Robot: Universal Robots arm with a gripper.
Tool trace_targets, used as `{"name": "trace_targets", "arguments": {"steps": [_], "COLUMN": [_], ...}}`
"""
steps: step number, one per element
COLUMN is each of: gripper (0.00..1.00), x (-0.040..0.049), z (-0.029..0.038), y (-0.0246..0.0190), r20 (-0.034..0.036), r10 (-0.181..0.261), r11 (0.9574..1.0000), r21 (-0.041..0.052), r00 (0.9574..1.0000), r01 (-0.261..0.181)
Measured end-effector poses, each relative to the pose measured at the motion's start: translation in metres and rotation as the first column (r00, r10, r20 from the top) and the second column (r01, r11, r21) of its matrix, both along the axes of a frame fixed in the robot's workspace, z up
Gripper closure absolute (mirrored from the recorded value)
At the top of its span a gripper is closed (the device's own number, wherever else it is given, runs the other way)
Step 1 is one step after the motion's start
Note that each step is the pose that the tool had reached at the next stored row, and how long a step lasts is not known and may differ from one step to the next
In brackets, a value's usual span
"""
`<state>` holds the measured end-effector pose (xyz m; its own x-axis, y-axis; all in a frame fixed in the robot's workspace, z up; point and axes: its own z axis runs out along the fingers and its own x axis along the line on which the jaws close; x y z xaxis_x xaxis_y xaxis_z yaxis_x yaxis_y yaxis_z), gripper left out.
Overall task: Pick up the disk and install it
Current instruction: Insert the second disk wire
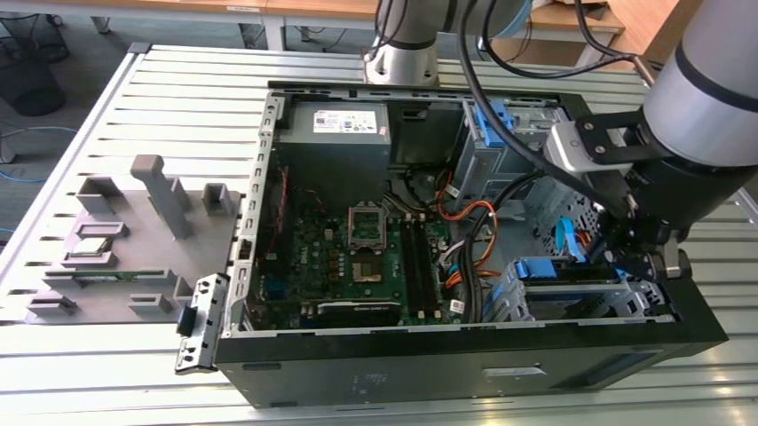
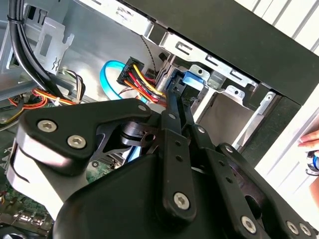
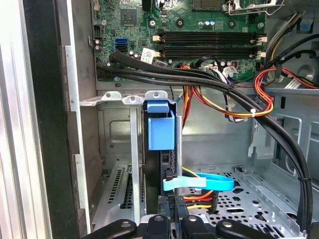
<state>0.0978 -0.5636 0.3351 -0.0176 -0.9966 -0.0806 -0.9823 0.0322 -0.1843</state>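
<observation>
End effector [image 2: 172,107] gripping disk [image 3: 160,130], edge-on in bay

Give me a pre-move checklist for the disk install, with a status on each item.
1. The disk in sight ahead of the gripper: ok.
2. Disk seated in the drive cage: cannot tell.
3. Light blue cable clear of the disk: not ok, it crosses right beside it.
4. Computer case open: ok.
5. People clear: not ok, a hand is near the case in the second wrist view.
</observation>
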Motion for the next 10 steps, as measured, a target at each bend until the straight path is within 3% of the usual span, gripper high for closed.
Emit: {"name": "trace_targets", "arguments": {"steps": [3,7,10], "gripper": [0.84,0.84,0.84], "x": [0.0000,0.0000,0.0000], "z": [-0.0002,-0.0003,-0.0003], "y": [-0.0008,-0.0008,-0.0012], "r20": [0.0000,0.0000,0.0000], "r10": [0.000,0.000,0.000], "r11": [1.0000,0.9999,0.9998], "r21": [0.0023,0.0163,0.0176], "r00": [1.0000,1.0000,1.0000], "r01": [0.000,0.000,0.000]}}
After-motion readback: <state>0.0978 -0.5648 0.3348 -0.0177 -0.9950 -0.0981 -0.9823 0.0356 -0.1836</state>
